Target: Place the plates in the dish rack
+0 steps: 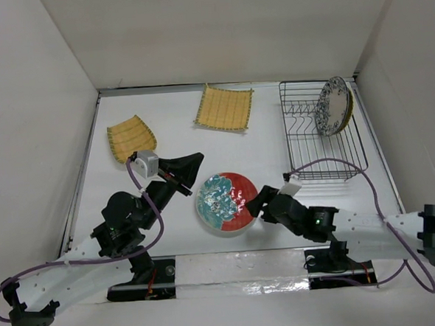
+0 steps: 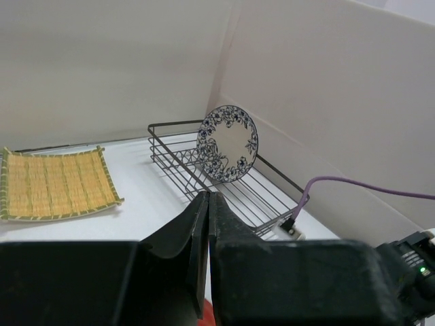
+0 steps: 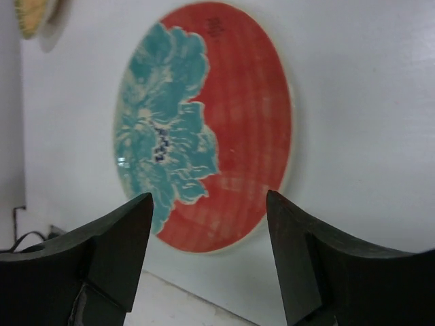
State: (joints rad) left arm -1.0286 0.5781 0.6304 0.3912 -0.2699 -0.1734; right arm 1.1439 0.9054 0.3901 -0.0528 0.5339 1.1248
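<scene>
one plate is loaded for certain: the speckled plate (image 1: 332, 106) stands on edge at the far end of the dish rack (image 1: 285, 129). a yellow sliver just behind it is probably the small yellow plate (image 1: 350, 102), which would make two of five. three are left on the table (image 1: 162, 107): the red plate (image 1: 227, 201) near my bases, one bamboo plate (image 1: 224, 107) by the back wall, and a second bamboo plate (image 1: 130, 137) at the far left

my right claw (image 3: 209, 198) is released, jaws spread wide, low beside the red plate's right edge, gripping nothing. my left claw (image 2: 207, 204) is clenched on nothing, fingers pressed together, just left of the red plate

the right wrist view alone shows the jaw gap lined up on the red plate's rim, with the plate flat on the table. the left wrist view alone shows the speckled plate's face upright between the rack wires; it hides the yellow sliver. only the top view shows both bamboo plates and both claws at once
</scene>
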